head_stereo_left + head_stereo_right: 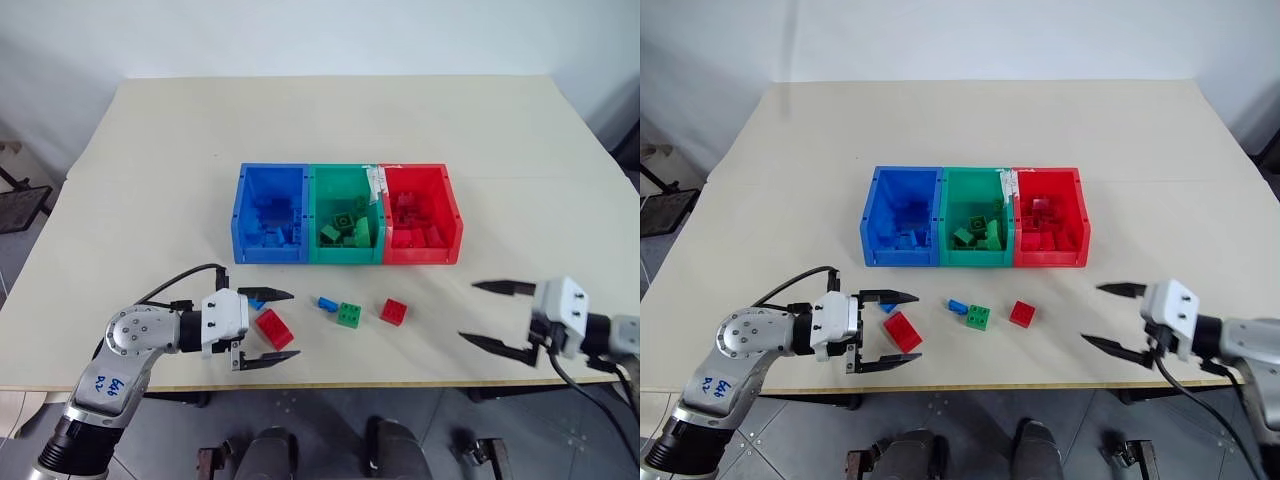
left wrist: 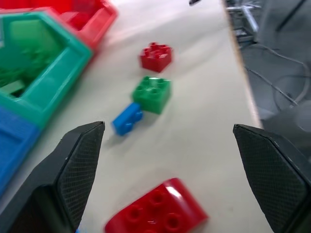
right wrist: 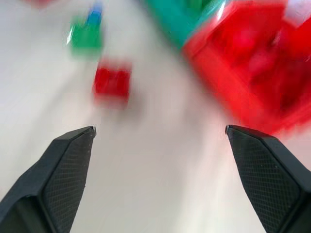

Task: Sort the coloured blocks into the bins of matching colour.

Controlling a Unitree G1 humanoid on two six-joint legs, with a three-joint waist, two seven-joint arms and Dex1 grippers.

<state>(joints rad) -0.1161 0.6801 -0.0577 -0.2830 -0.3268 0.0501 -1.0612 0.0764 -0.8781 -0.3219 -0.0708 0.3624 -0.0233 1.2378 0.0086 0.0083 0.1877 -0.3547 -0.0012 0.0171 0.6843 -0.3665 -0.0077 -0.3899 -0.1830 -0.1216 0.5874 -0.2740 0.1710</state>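
We are holding our left gripper (image 1: 268,325) wide open and empty around the oblong red block (image 1: 273,328), one finger either side, its long axis apparently running slantwise across the gap. Our right gripper (image 1: 497,318), likewise wide open and empty, is hanging well off to the right. Blue (image 1: 327,303), green (image 1: 349,314) and red (image 1: 393,311) blocks are waiting before the bins (image 1: 347,258).

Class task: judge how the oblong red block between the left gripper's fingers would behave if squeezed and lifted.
The red block looks like hard moulded plastic, so probably stiff. It is small, likely light. Its glossy sides might slip; lying flat on the table, it should not roll.
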